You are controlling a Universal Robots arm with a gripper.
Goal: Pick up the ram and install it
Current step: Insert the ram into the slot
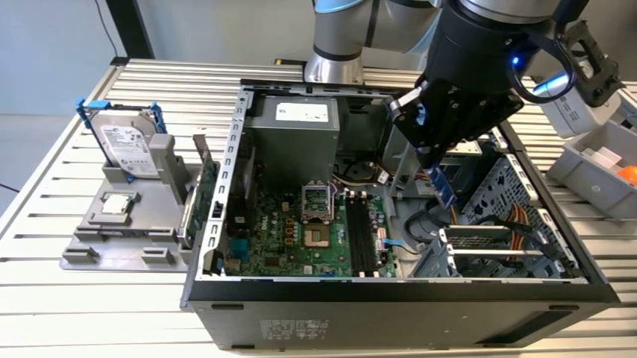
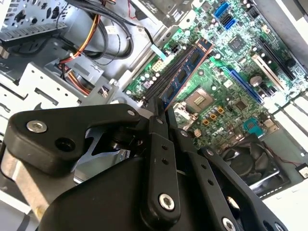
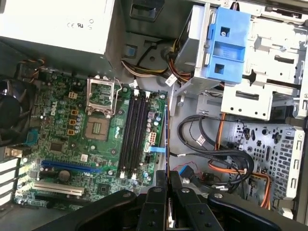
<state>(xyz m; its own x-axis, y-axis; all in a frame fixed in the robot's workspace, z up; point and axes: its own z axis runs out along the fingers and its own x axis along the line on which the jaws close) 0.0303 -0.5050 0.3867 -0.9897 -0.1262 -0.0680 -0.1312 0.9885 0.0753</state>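
Observation:
The ram (image 1: 444, 190) is a narrow blue stick with dark chips, hanging upright from my gripper (image 1: 434, 164), which is shut on its upper end. It hovers inside the open computer case (image 1: 398, 287), over the grey metal floor just to the exterior view's right of the black memory slots (image 1: 359, 239). In the second wrist view the ram (image 2: 186, 71) reaches out from the fingertips (image 2: 157, 109) toward the motherboard. The first wrist view has it edge-on as a thin blue line (image 3: 166, 137) beside the slots (image 3: 134, 134), ahead of the gripper (image 3: 168, 177).
A silver power supply (image 1: 291, 123) sits at the case's back, with the processor socket (image 1: 316, 200) beside the slots. Drive cage (image 1: 512, 198), cables (image 3: 226, 163) and a blue bracket (image 3: 228, 45) crowd the other side. A hard drive (image 1: 127, 145) stands on a grey fixture outside the case.

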